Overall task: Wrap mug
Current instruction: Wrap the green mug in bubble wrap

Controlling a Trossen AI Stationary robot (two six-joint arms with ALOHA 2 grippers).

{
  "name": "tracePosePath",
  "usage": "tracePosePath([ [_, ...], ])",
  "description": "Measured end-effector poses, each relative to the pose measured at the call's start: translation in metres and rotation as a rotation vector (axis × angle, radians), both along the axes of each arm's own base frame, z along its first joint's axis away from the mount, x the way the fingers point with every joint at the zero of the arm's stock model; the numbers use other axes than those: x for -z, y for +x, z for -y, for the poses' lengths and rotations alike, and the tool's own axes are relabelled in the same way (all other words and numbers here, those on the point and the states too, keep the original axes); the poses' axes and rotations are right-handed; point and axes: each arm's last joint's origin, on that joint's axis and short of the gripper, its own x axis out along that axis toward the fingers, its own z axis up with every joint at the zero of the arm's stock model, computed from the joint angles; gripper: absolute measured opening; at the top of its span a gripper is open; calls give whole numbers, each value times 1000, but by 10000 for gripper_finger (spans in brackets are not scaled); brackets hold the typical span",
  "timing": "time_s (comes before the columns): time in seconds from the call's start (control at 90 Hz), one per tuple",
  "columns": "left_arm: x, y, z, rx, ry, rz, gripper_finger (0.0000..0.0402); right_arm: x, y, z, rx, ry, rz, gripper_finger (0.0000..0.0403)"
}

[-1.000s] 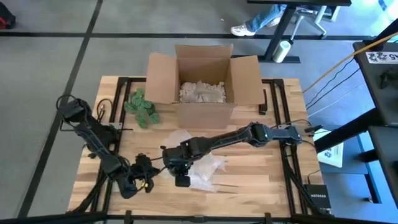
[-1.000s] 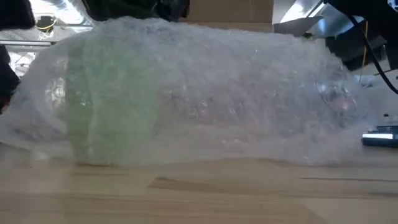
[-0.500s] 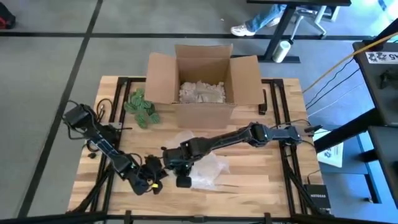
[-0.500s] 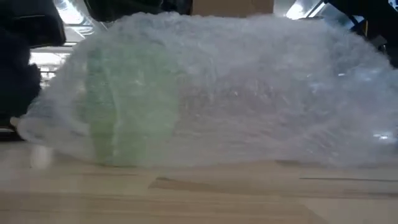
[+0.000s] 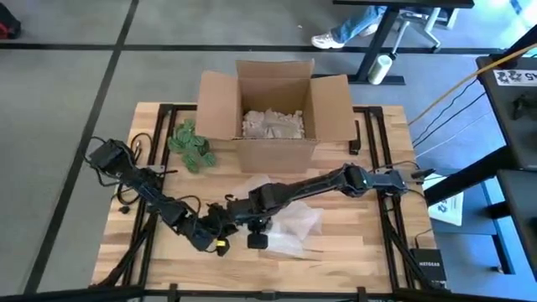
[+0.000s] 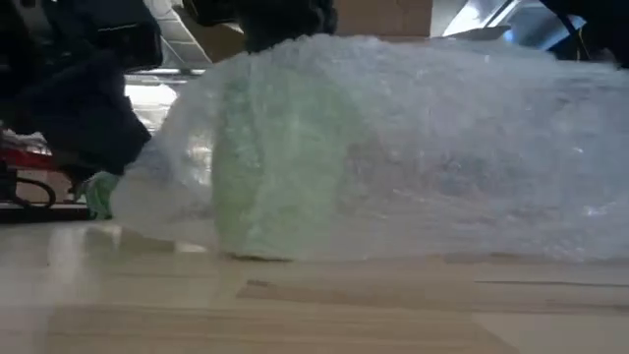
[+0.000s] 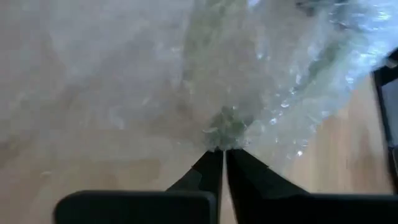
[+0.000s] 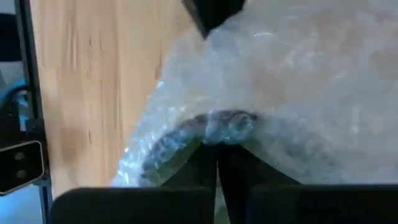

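Bubble wrap (image 6: pixel 413 147), cloudy and crinkled, lies over the pale green mug (image 6: pixel 280 167) on its side at the bench's (image 5: pixel 352 252) six o'clock edge. The left tool (image 7: pixel 219 154) and right tool (image 8: pixel 217 148) both stand clenched on pinched film. Judging so, folding is under way; next the loose sheet should be pulled tight around the round body.

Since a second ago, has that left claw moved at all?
Yes. In the high view the left gripper has slid rightward along the table's front, away from its left edge, toward the bubble wrap under the right gripper.
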Motion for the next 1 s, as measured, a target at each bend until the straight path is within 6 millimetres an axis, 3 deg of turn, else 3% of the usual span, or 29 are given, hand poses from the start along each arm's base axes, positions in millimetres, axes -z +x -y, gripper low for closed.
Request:
tracePosePath([
  [0.156, 4, 5, -5, -1, -9, -15, 0, 1, -1, -2, 0, -19, -1, 0],
  [0.367, 24, 17, -4, 14, -46, -12, 0, 28, 0, -4, 4, 0, -43, 0],
  [0.5, 27, 20, -2, 24, -46, -2, 0, 30, 2, -4, 2, 8, -23, 0],
  [1.0, -24, 0, 6, 127, 22, 106, 0, 28, 6, -7, -49, 41, 38, 0],
])
